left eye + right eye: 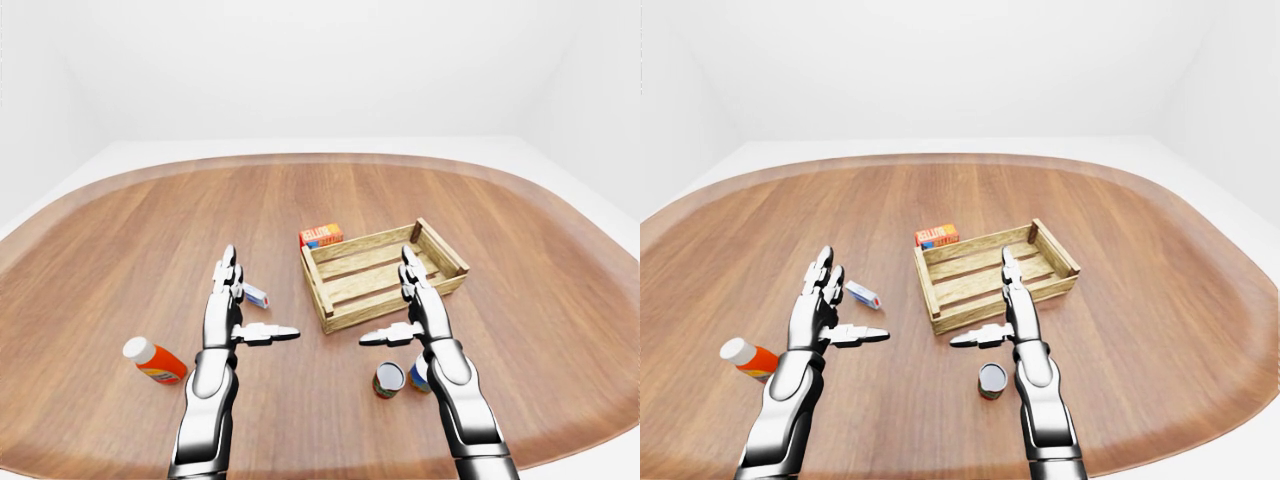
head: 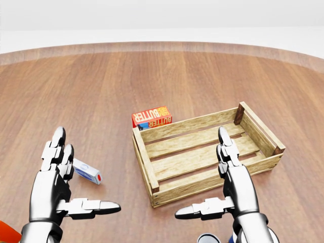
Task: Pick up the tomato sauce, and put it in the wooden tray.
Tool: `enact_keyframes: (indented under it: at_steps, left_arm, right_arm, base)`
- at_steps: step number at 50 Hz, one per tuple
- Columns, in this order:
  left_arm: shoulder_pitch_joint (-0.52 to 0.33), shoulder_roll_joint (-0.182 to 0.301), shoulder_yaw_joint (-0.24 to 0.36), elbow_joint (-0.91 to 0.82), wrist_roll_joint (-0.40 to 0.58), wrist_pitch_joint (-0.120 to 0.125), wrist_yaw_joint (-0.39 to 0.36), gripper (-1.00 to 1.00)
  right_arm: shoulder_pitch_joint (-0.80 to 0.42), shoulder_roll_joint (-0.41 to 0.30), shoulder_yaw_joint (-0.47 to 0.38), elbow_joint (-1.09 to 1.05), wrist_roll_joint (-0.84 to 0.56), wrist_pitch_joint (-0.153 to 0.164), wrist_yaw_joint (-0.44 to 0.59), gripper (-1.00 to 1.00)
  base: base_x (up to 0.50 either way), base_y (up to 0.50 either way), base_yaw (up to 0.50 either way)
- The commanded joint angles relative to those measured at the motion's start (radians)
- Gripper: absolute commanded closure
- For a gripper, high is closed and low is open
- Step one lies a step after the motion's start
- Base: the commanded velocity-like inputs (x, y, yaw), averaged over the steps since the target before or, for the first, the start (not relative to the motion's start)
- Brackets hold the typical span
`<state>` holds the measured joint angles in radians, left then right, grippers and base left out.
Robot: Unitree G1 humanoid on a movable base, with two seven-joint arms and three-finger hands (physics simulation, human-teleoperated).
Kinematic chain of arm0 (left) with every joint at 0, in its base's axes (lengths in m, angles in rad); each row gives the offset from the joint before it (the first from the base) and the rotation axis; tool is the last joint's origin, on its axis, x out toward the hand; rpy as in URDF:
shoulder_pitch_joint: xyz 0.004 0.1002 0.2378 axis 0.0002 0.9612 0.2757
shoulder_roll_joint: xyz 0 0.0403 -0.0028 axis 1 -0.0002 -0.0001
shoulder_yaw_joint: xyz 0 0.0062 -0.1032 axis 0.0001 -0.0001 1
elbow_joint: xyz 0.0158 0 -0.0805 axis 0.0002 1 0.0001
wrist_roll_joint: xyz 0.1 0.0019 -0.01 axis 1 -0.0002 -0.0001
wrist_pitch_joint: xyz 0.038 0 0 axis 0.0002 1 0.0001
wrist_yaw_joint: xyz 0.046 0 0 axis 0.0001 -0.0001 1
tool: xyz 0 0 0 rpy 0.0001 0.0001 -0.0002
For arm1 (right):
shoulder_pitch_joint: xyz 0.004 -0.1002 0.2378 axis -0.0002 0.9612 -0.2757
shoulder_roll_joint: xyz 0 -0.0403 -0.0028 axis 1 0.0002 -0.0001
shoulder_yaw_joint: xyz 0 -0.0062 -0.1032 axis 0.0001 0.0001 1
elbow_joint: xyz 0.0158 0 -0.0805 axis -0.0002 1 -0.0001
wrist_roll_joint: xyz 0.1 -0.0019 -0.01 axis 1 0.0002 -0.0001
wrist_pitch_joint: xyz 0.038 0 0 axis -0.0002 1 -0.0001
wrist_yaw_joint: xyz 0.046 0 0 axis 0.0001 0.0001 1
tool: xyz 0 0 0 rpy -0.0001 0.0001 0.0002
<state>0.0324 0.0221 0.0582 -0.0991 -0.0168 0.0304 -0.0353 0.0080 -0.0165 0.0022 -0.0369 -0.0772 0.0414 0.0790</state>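
The tomato sauce can [image 1: 388, 380], red-labelled with a dark top, stands upright on the table below the wooden tray [image 1: 318, 283], next to a blue-labelled can [image 1: 418, 375]. Only its rim [image 2: 208, 238] shows at the bottom edge of the head view. The slatted tray [image 2: 192, 124] holds nothing. My right hand [image 1: 385, 297] is open, fingers straight and thumb out to the left, hovering above the two cans and over the tray's lower edge. Held the same way, my left hand [image 1: 262, 292] is open over bare wood left of the tray. Neither hand touches anything.
A red butter box [image 2: 152, 117] lies against the tray's upper left corner. A small white-and-blue box [image 2: 87, 172] lies by my left hand. An orange bottle with a white cap [image 1: 155, 362] stands at the lower left. The oval wooden table [image 1: 520, 300] curves away on all sides.
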Motion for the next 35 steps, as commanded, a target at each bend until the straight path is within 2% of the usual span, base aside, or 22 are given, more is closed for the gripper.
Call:
enact_keyframes:
  at_steps: [1, 23, 25, 26, 34, 35]
  left_arm:
    - [0.007, 0.000, 0.001, -0.006, 0.002, 0.004, 0.000, -1.00]
    - [0.007, 0.000, 0.000, -0.005, 0.005, 0.002, -0.002, -1.00]
    - [0.008, 0.000, 0.000, -0.006, 0.006, 0.002, -0.001, -1.00]
    - [0.008, 0.000, 0.000, -0.006, 0.006, 0.002, -0.001, -1.00]
    - [0.008, 0.000, 0.001, -0.008, 0.005, 0.003, -0.001, -1.00]
    - [0.008, 0.000, 0.001, -0.008, 0.004, 0.003, -0.001, -1.00]
  right_arm:
    - [0.005, -0.001, -0.003, 0.008, 0.005, -0.009, 0.007, -1.00]
    - [0.005, -0.003, -0.002, 0.015, 0.003, -0.013, 0.010, -1.00]
    - [0.016, 0.000, 0.000, 0.011, 0.009, -0.051, 0.016, -1.00]
    - [0.017, 0.000, 0.000, 0.011, 0.009, -0.052, 0.016, -1.00]
    - [0.060, -0.007, -0.001, -0.086, -0.026, -0.053, 0.011, -1.00]
    - [0.063, -0.007, -0.007, -0.096, -0.021, -0.043, 0.015, -1.00]
  base:
    - [0.50, 0.00, 0.00]
    - [0.50, 0.00, 0.00]
    - [0.50, 0.00, 0.00]
    - [0.50, 0.00, 0.00]
    - [0.05, 0.00, 0.00]
    - [0.00, 0.00, 0.00]
